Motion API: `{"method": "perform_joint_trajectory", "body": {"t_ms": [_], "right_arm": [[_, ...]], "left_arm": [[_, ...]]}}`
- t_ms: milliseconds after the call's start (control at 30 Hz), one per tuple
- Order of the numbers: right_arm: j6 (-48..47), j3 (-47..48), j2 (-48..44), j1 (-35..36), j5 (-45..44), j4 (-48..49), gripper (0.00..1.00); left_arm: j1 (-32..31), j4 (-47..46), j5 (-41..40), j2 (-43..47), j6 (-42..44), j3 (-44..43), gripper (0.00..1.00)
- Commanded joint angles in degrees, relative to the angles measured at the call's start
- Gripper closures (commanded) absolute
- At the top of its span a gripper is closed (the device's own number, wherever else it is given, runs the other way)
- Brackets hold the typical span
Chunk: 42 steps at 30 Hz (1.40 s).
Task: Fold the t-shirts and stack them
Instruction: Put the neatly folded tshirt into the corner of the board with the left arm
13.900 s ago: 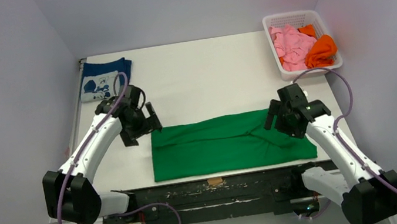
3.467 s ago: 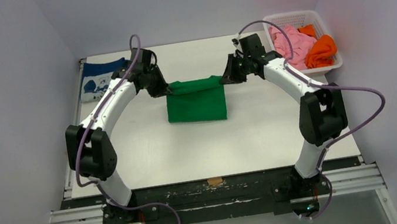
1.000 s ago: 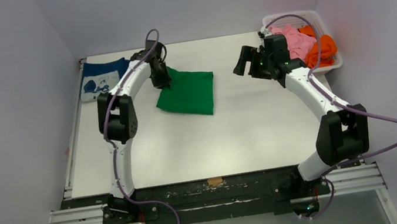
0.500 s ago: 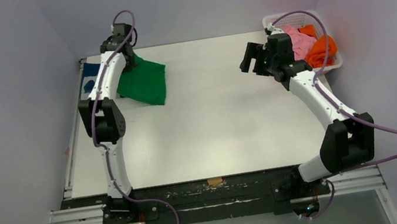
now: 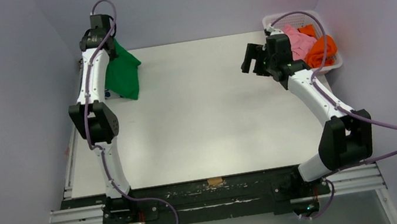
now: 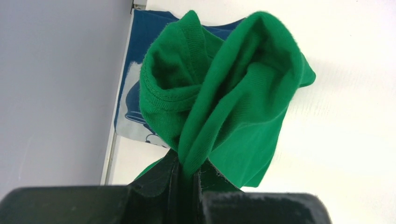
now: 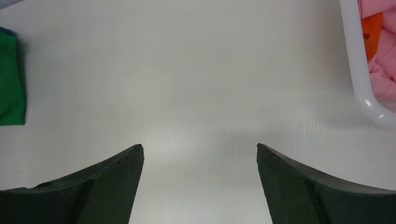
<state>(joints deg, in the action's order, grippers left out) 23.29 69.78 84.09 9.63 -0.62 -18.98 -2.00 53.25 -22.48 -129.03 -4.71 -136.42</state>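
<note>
While tight on green t-shirt (image 6: 233,102) at far-left table (image 5: 209,122) edge, left gripper (image 6: 187,179) — right gripper (image 7: 200,146) agape.

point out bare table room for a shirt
Bare: the white tabletop through its middle, between the bright green t-shirt pinched in the left gripper and the open right gripper. Crowded: far left corner over the navy printed t-shirt, and the white plastic basket far right.

White basket (image 5: 267,22) at the white table's (image 5: 215,121) far right corner
</note>
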Motion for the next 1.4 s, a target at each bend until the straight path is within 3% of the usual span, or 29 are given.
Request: {"method": "perform_joint_trajectory", "body": {"t_ms": [0, 200, 500, 833, 1000, 1133, 1233, 1300, 1367], "right_arm": [[-1.1, 1.4, 0.4, -0.2, -1.5, 0.9, 0.11], [-1.1, 1.5, 0.5, -0.2, -1.6, 0.9, 0.11], [-1.2, 2.0, 1.5, -0.2, -2.0, 0.4, 0.11], [-1.2, 3.8, 4.6, -0.2, -1.8, -0.4, 0.11], [-1.1, 4.0, 6.0, -0.2, -1.4, -0.7, 0.11], [-1.2, 4.0, 6.9, -0.2, -2.4, -1.1, 0.11], [-1.6, 4.0, 7.4, -0.2, -4.6, -1.8, 0.1], [-1.4, 4.0, 7.4, -0.2, -5.9, -2.1, 0.09], [-1.2, 3.9, 7.2, -0.2, -6.1, -1.9, 0.09]], "left_arm": [[1.4, -3.1, 3.1, 4.9, 4.3, -4.7, 1.0], [2.0, -3.5, 5.8, 4.9, 4.4, -5.5, 1.0], [8.0, -6.1, 8.6, 0.8, 1.2, -6.4, 1.0], [13.8, -11.9, 19.2, -5.0, -0.7, -6.0, 1.0], [14.5, -15.1, 18.5, -9.2, -0.5, -8.0, 1.0], [15.4, -16.4, 13.5, -10.3, -1.2, -8.1, 1.0], [15.8, -17.3, 8.2, -10.1, -1.3, -6.7, 0.9], [15.8, -18.1, 5.4, -9.4, -1.1, -5.5, 0.79], [15.9, -18.0, 2.4, -8.9, -1.1, -5.2, 0.56]]}}
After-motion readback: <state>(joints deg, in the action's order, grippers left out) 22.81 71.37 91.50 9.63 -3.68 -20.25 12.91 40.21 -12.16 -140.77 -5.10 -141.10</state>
